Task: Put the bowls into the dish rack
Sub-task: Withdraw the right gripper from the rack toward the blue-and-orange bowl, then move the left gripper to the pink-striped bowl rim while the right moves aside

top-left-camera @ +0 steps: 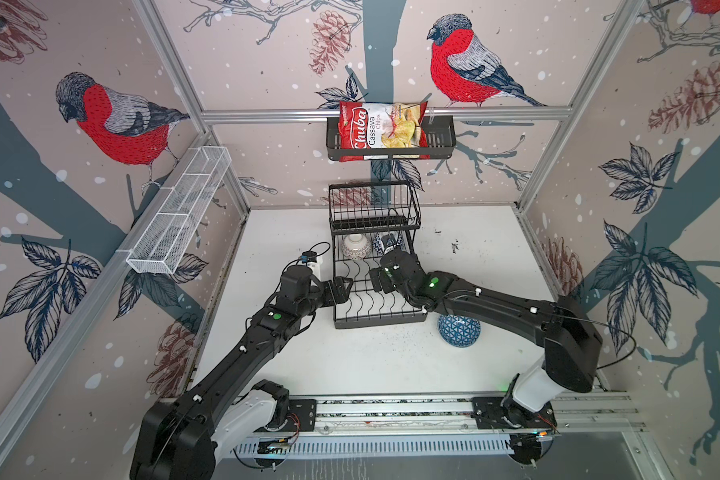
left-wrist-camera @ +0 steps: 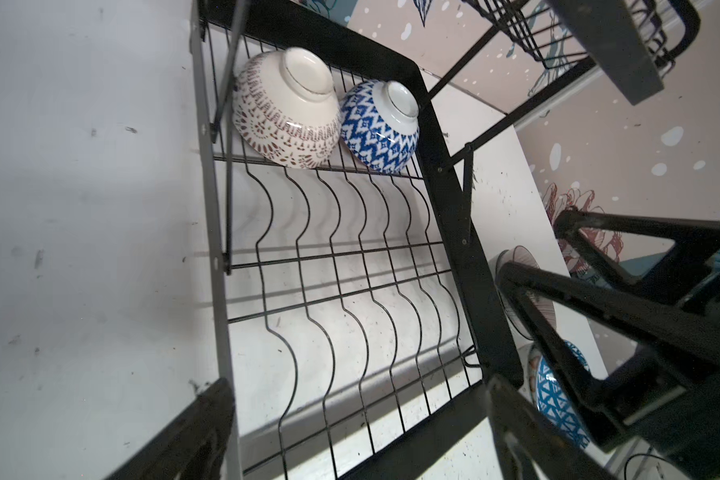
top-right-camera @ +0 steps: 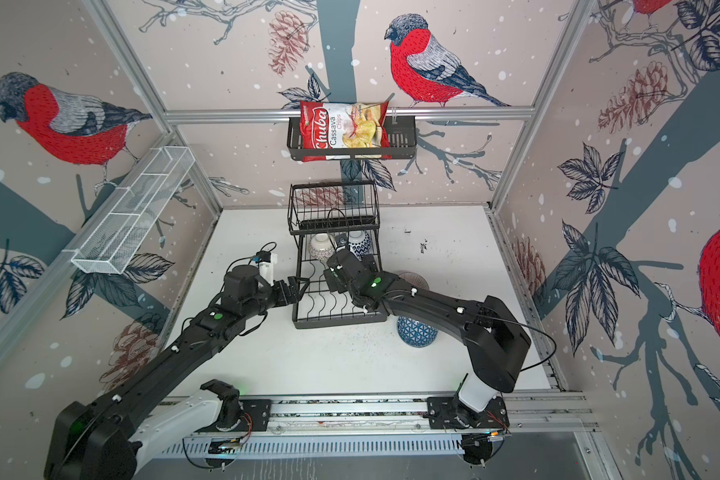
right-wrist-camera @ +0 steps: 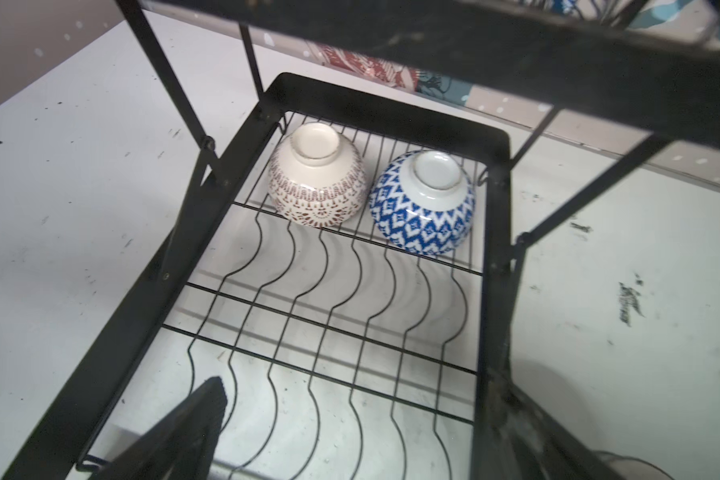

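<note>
Dotted white bowl (right-wrist-camera: 316, 183), blue zigzag bowl (right-wrist-camera: 422, 203) inverted at dish rack (top-left-camera: 379, 321) far end. Left gripper (top-left-camera: 344, 289), right gripper (top-left-camera: 376, 283) spread, empty, over rack. Likely between placements; next: grab blue-triangle bowl (top-left-camera: 459, 329) beside rack's near corner.

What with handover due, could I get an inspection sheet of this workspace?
Surface: white table, dark scuffs and specks.
Job's things: dish rack holds cream patterned bowl and blue zigzag bowl, upside down, side by side on its lower tier; blue triangle bowl upright on the table beside the rack; striped bowl partly hidden behind the right arm.
Clutter: nothing seen.
End effectors: left end effector open, empty, at the rack's side; right end effector open, empty, above the lower tier.
Cables: cable loop behind the left end effector; thin cable arcing off the right arm.
Surroundings: chip bag in wall basket; white mesh trough; bird wallpaper.
</note>
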### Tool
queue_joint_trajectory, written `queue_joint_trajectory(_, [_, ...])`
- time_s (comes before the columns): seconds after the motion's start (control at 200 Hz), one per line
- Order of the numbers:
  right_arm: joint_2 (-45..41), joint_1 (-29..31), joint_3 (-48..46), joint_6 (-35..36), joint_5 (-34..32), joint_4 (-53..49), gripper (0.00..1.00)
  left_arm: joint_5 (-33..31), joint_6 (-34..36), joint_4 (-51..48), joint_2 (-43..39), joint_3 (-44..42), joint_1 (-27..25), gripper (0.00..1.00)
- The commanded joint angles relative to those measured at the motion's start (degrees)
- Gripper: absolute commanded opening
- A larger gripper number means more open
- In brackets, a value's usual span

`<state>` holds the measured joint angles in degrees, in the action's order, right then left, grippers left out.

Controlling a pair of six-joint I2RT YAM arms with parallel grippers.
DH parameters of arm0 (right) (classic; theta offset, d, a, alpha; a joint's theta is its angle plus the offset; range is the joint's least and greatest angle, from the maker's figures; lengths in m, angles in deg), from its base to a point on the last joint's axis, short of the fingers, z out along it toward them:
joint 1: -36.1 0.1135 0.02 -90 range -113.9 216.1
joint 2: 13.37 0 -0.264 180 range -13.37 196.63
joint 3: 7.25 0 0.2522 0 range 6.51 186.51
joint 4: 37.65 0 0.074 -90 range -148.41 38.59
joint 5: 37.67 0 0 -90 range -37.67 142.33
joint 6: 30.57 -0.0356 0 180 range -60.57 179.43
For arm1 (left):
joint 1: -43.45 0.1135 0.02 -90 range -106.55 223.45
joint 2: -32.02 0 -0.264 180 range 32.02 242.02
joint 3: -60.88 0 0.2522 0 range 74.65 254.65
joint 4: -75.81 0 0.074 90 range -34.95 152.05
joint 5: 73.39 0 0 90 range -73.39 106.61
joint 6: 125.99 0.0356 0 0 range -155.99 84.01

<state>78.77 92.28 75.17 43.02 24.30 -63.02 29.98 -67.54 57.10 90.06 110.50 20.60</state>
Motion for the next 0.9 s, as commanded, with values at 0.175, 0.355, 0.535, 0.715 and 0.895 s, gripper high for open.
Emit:
queue_joint_trajectory(0.175, [-7.1, -3.2, -5.0, -5.3, -5.3, -2.4, 1.00, -4.3, 0.8, 0.2, 5.1, 5.1, -6.2, 0.93])
queue_joint_trajectory(0.355, [-11.7, -7.5, -9.2, -8.5, -5.9, -3.7, 1.00, -6.2, 1.5, 0.4, 10.6, 9.5, -11.5, 0.92])
queue_joint_trajectory(0.535, [-16.1, -11.0, -12.8, -11.8, -8.8, -5.5, 1.00, -6.1, 3.2, -0.5, 18.8, 16.3, -15.9, 0.89])
queue_joint_trajectory(0.715, [-20.1, -15.6, -16.1, -14.3, -10.0, -6.9, 0.99, -6.2, 5.1, -3.4, 29.0, 26.1, -20.7, 0.87])
queue_joint_trajectory(0.895, [-25.4, -20.0, -18.9, -14.6, -8.3, -6.8, 0.99, -6.1, 7.0, -6.6, 37.4, 35.0, -23.8, 0.84])
